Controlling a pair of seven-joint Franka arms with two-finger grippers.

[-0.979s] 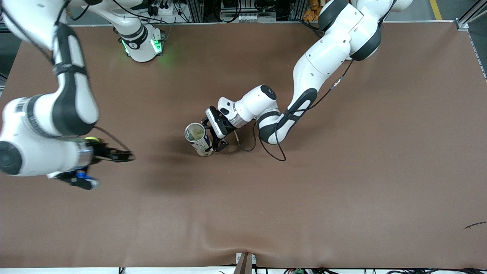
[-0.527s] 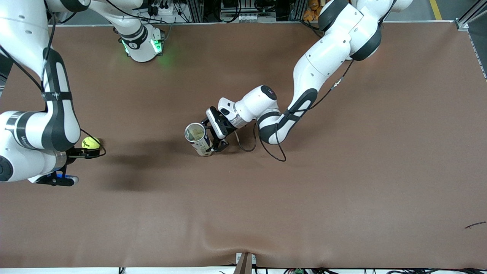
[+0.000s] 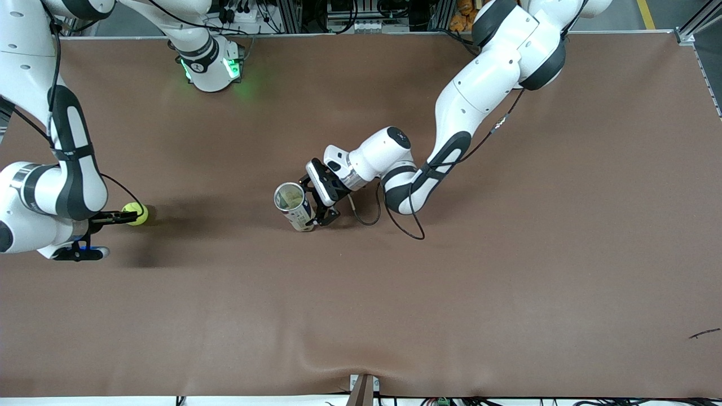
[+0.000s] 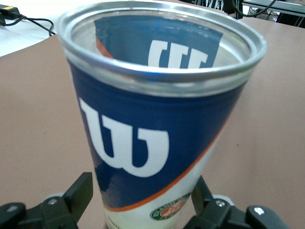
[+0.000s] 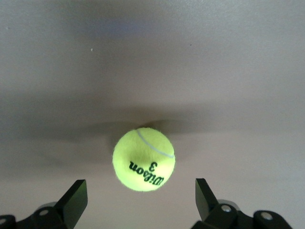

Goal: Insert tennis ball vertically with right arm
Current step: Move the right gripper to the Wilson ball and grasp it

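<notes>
Yellow-green felt tennis ball (image 3: 135,213) rests on the brown surface (image 3: 507,270) near its right-arm edge. The right pincer (image 3: 119,216) is descending toward it, spread, ready to grasp. The left pincer (image 3: 316,210) still pinches the upright blue-and-white ball can (image 3: 293,204) mid-surface.

A brown table (image 3: 507,270) fills nearly the whole front view, its covering slightly rippled at the edge nearest the camera. Above the table's top edge stand metal frame rails (image 3: 361,22) with black cables. A green glow (image 3: 248,84) lies on the table near that edge.
</notes>
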